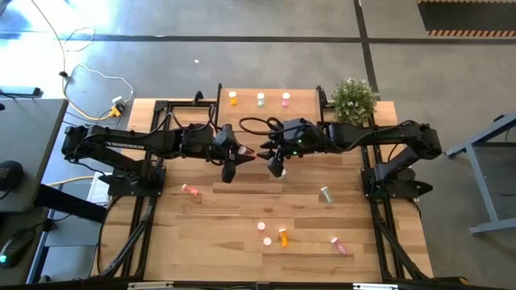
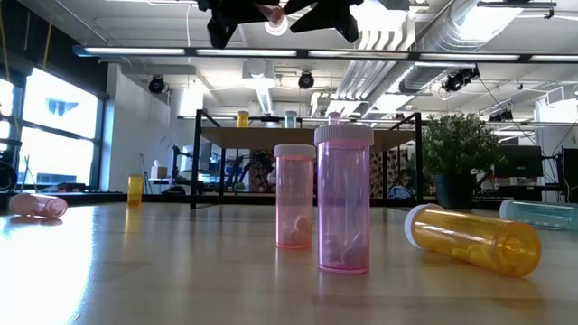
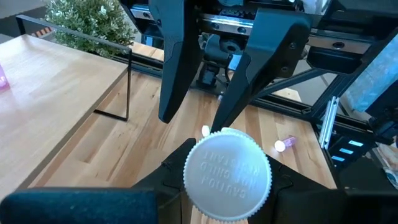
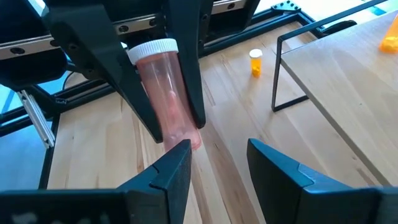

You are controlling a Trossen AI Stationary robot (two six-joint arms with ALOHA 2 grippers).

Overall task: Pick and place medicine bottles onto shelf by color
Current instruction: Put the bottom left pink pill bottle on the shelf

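Above the wooden table (image 1: 218, 225), left pincer (image 1: 242, 155) grips a translucent pink white-capped bottle (image 4: 165, 93); right pincer (image 1: 270, 153) gapes.

The floor (image 1: 242, 20) around the desk (image 1: 218, 229) is grey concrete, crossed by dark seams, with a yellow-and-black striped strip (image 1: 468, 33) at the far right. A white cable (image 1: 93, 84) curls over it on the left. A small potted plant (image 1: 353, 100) stands at the desk's far right corner. From desk height, the room opens into a tall industrial hall: large windows (image 2: 41, 126) let daylight in on the left, and white ducts (image 2: 433, 36) and pipes run under the ceiling among dark spotlights (image 2: 157, 86).
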